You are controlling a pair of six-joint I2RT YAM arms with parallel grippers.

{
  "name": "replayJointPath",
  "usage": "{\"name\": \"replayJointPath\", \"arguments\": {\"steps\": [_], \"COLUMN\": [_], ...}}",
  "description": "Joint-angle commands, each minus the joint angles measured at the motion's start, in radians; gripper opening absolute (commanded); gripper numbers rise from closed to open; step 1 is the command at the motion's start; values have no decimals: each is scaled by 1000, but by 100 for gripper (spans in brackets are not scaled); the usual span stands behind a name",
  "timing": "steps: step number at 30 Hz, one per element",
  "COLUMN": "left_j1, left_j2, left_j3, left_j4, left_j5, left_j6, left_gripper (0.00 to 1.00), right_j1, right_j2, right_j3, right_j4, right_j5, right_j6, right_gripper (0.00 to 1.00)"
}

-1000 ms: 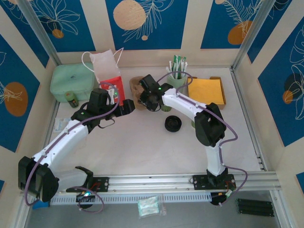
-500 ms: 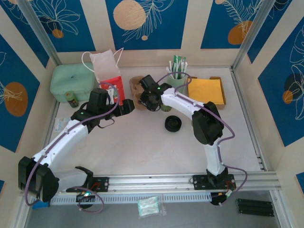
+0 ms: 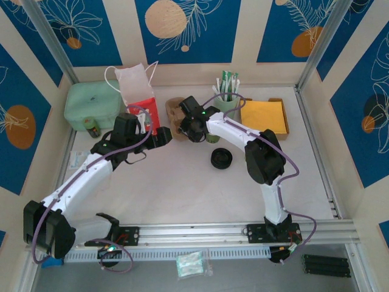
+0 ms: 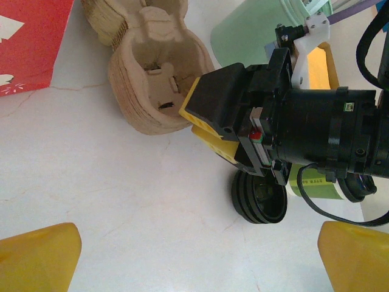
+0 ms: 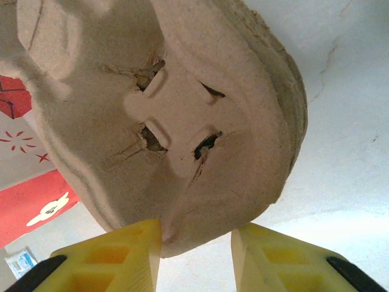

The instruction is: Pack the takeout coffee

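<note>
A stack of brown pulp cup carriers point(image 3: 175, 109) point(image 4: 149, 73) point(image 5: 182, 121) lies beside the red-and-white paper bag point(image 3: 138, 97). My right gripper point(image 3: 182, 125) point(image 5: 196, 255) point(image 4: 203, 118) stands at the stack's near rim. Its yellow fingers point(image 5: 115, 258) sit astride the rim, partly apart, with a sliver of table showing beside one finger. My left gripper point(image 3: 161, 139) point(image 4: 194, 267) hovers wide open over bare table, holding nothing. A green-and-white paper cup point(image 4: 313, 182) peeks out under the right wrist with its top hidden, so I cannot tell whether it is the takeout coffee.
A loose stack of black lids point(image 3: 221, 159) point(image 4: 258, 198) lies on the table by the right forearm. A mint-green box point(image 3: 91, 103) sits at the back left, a mint holder of sticks point(image 3: 228, 97) and a tray of orange napkins point(image 3: 264, 117) at the back right.
The right arm has edged slightly left toward the carrier stack. The stack and the left arm have not moved.
</note>
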Motion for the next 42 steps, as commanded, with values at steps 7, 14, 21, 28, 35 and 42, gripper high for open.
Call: {"name": "replayJointPath", "arguments": {"steps": [7, 14, 21, 28, 35, 42], "left_j1": [13, 13, 13, 13, 13, 13], "left_j2": [-9, -6, -8, -10, -9, -10], "left_j3": [-9, -9, -7, -7, -6, -4], "left_j4": [8, 14, 15, 16, 15, 15], "left_j5": [15, 22, 28, 34, 39, 39], "left_j6": [-6, -12, -12, -13, -13, -15], "left_gripper": [99, 99, 99, 99, 99, 99], "right_j1": [-10, -12, -14, -18, -23, -29], "right_j2": [-3, -26, -43, -74, -111, -149], "right_j3": [13, 9, 9, 9, -9, -65], "right_j4": [-13, -12, -9, -4, 5, 30], "right_j5": [-9, -14, -17, -22, -34, -35], "right_j6": [-3, -18, -26, -39, -44, -31], "right_gripper": [31, 22, 17, 15, 6, 5]}}
